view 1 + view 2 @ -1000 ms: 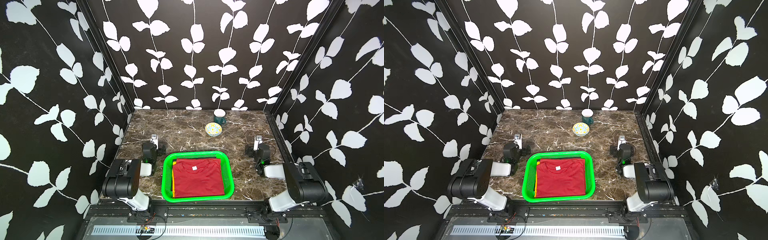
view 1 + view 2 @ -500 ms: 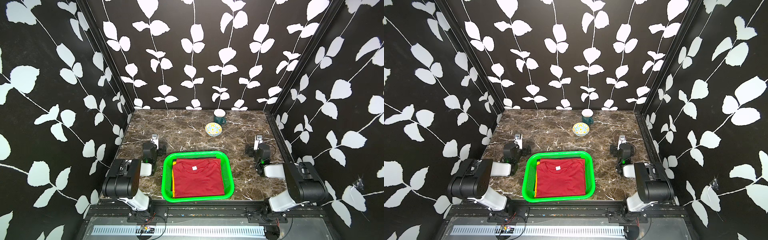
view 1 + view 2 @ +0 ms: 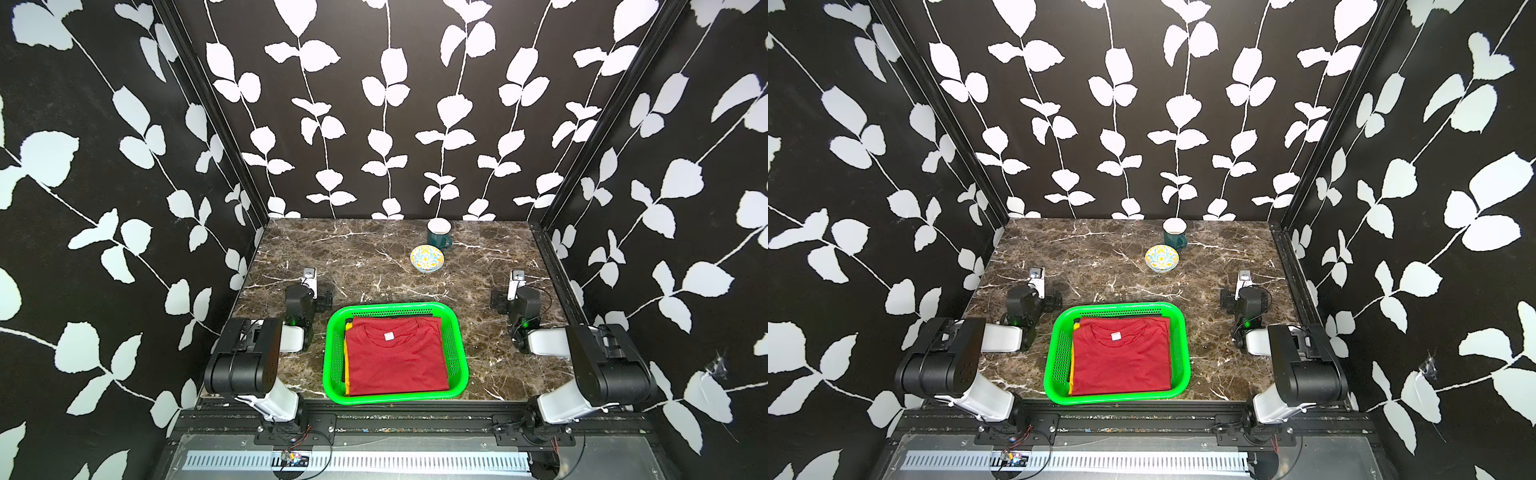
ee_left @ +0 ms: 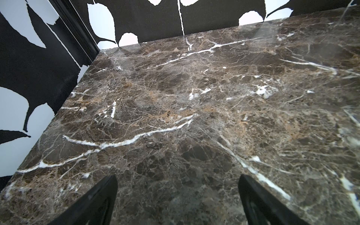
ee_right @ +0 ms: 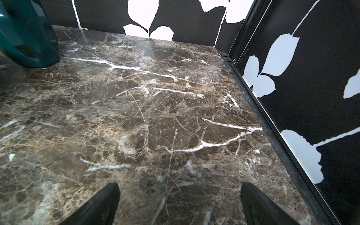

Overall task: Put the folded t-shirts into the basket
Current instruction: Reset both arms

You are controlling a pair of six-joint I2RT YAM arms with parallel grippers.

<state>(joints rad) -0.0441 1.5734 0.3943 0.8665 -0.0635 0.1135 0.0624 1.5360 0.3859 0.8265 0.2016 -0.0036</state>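
Observation:
The green basket (image 3: 395, 306) (image 3: 1117, 308) stands at the front middle of the marble table. A stack of folded t-shirts lies inside it, with the red t-shirt (image 3: 395, 361) (image 3: 1121, 359) on top. A yellow edge (image 3: 346, 357) (image 3: 1072, 365) peeks out on the stack's left side; a black one shows too. My left gripper (image 3: 316, 296) (image 4: 177, 181) rests left of the basket, open, with only bare marble between its fingers. My right gripper (image 3: 503, 299) (image 5: 180, 189) rests right of the basket, also open and empty. Neither touches the basket.
A dark green mug (image 3: 438, 235) (image 5: 27, 33) and a small patterned bowl (image 3: 427, 258) stand at the back of the table, right of centre. Black walls with white leaves close in the table on three sides.

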